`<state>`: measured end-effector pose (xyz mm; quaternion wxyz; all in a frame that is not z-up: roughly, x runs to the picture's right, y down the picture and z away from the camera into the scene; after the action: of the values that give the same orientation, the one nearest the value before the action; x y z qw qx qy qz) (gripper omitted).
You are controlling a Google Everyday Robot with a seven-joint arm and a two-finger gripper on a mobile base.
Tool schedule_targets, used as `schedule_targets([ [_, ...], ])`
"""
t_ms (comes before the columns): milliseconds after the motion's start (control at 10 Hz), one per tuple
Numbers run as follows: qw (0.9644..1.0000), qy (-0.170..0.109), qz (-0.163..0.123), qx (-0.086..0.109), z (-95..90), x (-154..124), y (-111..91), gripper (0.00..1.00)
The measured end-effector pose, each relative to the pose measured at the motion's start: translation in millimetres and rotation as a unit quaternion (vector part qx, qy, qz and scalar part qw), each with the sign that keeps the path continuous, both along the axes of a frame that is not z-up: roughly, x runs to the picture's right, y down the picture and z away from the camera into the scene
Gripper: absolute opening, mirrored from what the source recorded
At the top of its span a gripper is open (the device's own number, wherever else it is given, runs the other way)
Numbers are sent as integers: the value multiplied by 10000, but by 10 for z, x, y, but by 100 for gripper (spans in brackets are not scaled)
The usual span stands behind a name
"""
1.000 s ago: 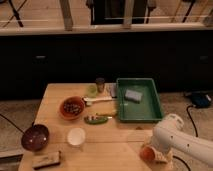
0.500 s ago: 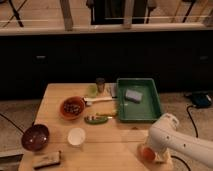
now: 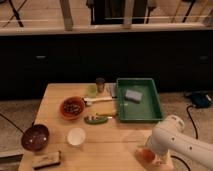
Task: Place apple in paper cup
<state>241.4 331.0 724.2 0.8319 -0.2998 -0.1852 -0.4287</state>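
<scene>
Camera view shows a wooden table [image 3: 125, 137] with the white arm [image 3: 182, 145] reaching in from the near right, its gripper [image 3: 149, 148] low over the table's near right corner, right at the apple [image 3: 147, 156]. Whether the gripper is clenched on the apple or released cannot be told, since the arm's end hides that spot. The apple sits at the near right edge of the table, and the paper cup [image 3: 76, 136] stands upright well apart from it, toward the near left, between a dark maroon bowl [image 3: 35, 137] and the table's middle. An orange bowl [image 3: 72, 107] lies just beyond the cup, and a green tray [image 3: 150, 114] fills the far right. The apple is likely firm, smooth and fairly weighty for its size, so it may roll or slip; a hold across its widest part looks safest. The cup is probably light and easily tipped, and about as wide as the fruit, so a centred, gentle drop seems wise.
</scene>
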Motion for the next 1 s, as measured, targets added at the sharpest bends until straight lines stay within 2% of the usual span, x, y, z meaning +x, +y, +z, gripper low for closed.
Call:
schedule_targets([
  [100, 10000, -38, 12, -23, -4, 1, 5, 80],
  [200, 9999, -98, 5, -50, -1, -4, 14, 76],
  [900, 9995, -207, 101, -204, 90, 27, 70, 5],
  [1000, 9995, -210, 99, -208, 89, 29, 70, 1],
])
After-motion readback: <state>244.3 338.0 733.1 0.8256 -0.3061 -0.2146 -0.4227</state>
